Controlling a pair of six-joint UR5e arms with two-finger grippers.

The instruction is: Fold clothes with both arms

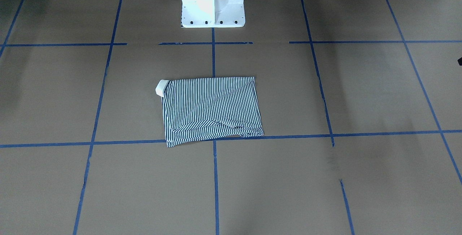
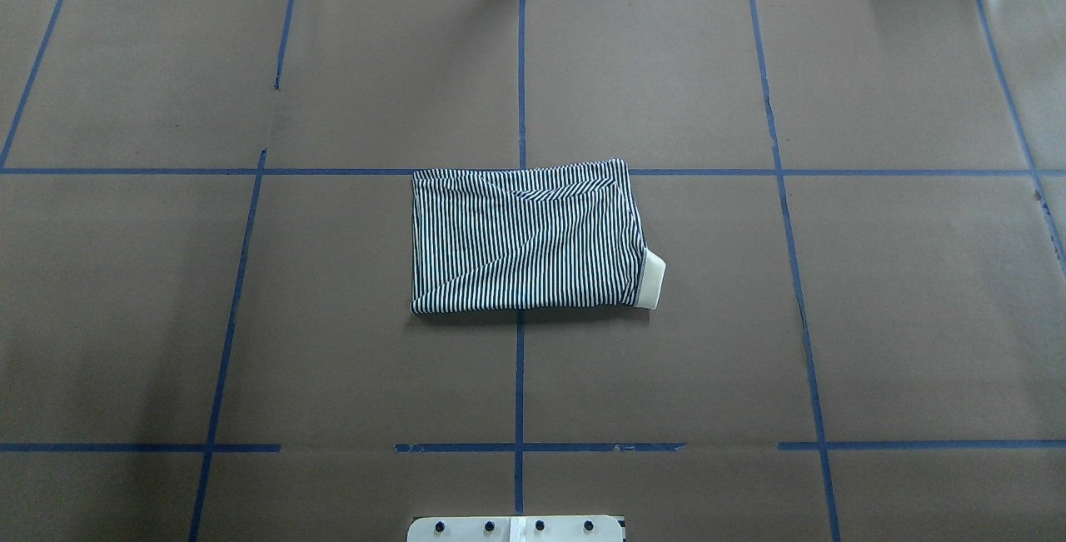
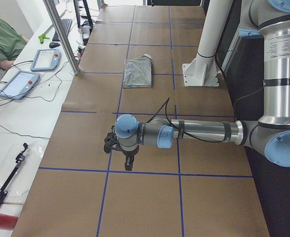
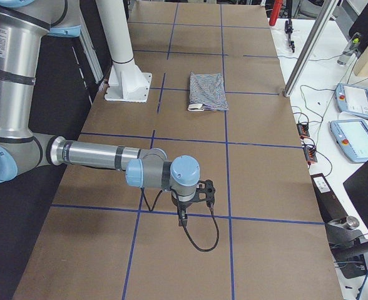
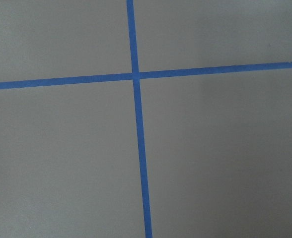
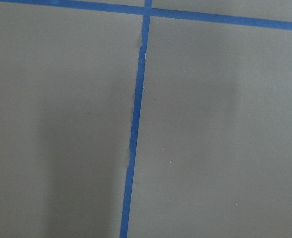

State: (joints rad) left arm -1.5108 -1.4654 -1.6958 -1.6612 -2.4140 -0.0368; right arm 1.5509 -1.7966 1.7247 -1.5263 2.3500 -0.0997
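The clothes are one navy-and-white striped shirt (image 1: 213, 110) (image 2: 525, 242), lying folded into a flat rectangle at the table's middle. Its cream collar (image 2: 652, 280) (image 1: 161, 87) pokes out at one corner. From the ends of the table the shirt (image 3: 137, 72) (image 4: 208, 91) looks small. Both arms are far from it. The left arm (image 3: 199, 133) holds its gripper (image 3: 127, 163) low over bare paper near the table's left end. The right arm (image 4: 102, 156) does the same with its gripper (image 4: 183, 217) at the other end. I cannot tell whether either is open or shut. Both wrist views show only paper and tape.
Brown paper with a blue tape grid (image 2: 520, 84) covers the table. The white pedestal base (image 1: 213, 4) stands behind the shirt. A person (image 3: 2, 39) sits at a side bench with teach pendants (image 3: 19, 84) and cables. A metal post (image 3: 63, 34) stands at that table edge.
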